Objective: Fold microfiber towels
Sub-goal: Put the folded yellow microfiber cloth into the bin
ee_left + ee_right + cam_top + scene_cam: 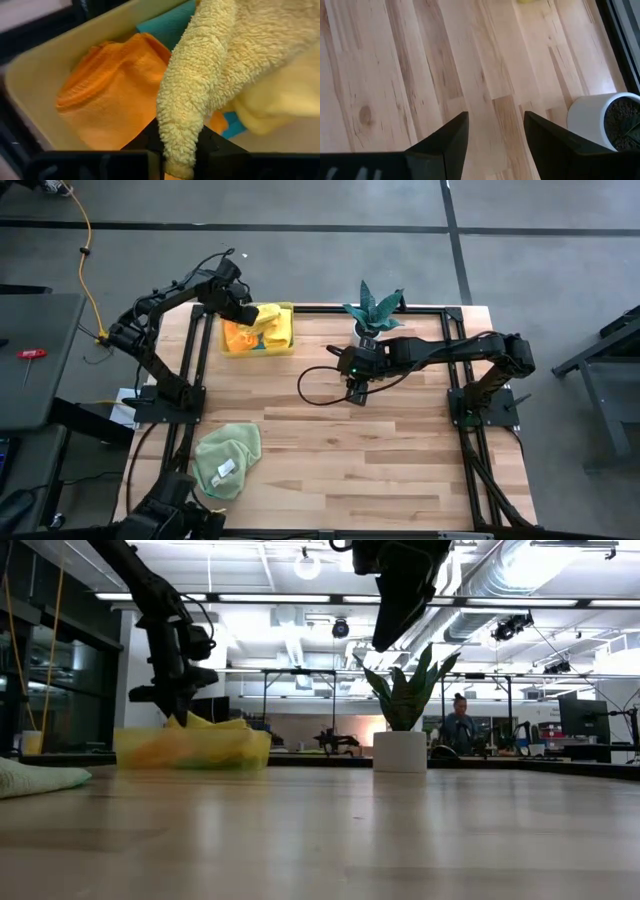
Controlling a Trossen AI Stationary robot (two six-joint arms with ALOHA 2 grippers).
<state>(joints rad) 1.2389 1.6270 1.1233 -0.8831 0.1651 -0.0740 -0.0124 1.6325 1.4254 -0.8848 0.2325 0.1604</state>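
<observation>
the left gripper [180, 150] reaches into the yellow bin [257, 348], jaws pinched on a yellow towel [210, 85]; orange towel [110, 95] and teal towel [167, 27] lie inside the bin. a light green towel [228, 460] lies well apart from the bin. the right gripper [495, 135] hovers with jaws apart, empty, beside the potted plant [372, 315] near the bin

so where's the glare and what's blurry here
Low view: ceiling lights glare off the table, its near part soft. Left wrist view: the yellow towel in the left pincer is sharp, the bin blurred. High view: even light.
</observation>
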